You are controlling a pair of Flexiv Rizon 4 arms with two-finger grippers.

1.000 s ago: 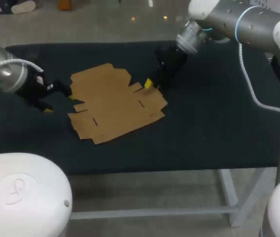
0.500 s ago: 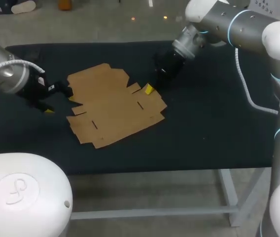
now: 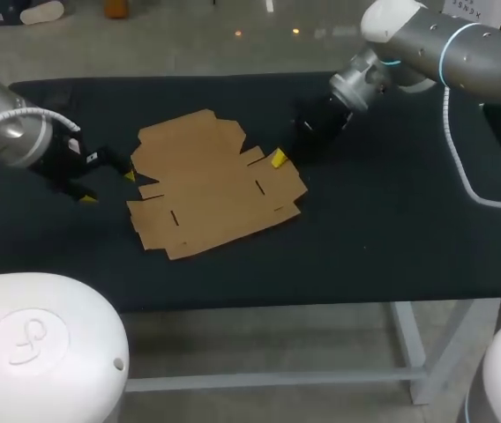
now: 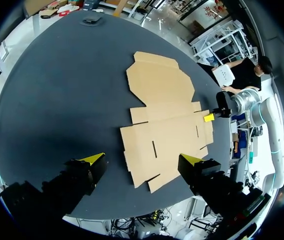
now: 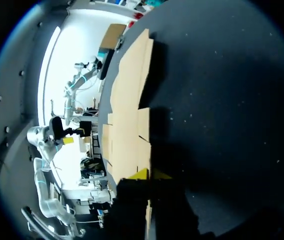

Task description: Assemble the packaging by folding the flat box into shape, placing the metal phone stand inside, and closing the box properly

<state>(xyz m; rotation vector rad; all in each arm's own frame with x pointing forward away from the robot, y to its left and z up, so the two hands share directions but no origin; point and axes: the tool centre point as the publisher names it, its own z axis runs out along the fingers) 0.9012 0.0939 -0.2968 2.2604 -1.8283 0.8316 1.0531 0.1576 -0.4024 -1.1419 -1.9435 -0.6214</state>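
A flat, unfolded brown cardboard box (image 3: pixel 215 189) lies on the black table (image 3: pixel 392 229), left of the middle. My right gripper (image 3: pixel 278 159) comes in from the back right and is shut on a flap at the box's right edge. In the right wrist view the cardboard (image 5: pixel 127 100) runs between the two yellow tips of that gripper (image 5: pixel 149 174). My left gripper (image 3: pixel 108 187) stands open just left of the box, low over the table. In the left wrist view the box (image 4: pixel 164 125) lies ahead of the spread left gripper (image 4: pixel 142 160). The metal phone stand is in view.
The metal phone stand (image 4: pixel 91 20) sits near the table's far edge in the left wrist view. Bare black tabletop lies to the right of the box and along the front edge.
My right gripper has shut on the box's right flap and pulled back to the right. The box slid a little to the right with it. The left arm kept still.
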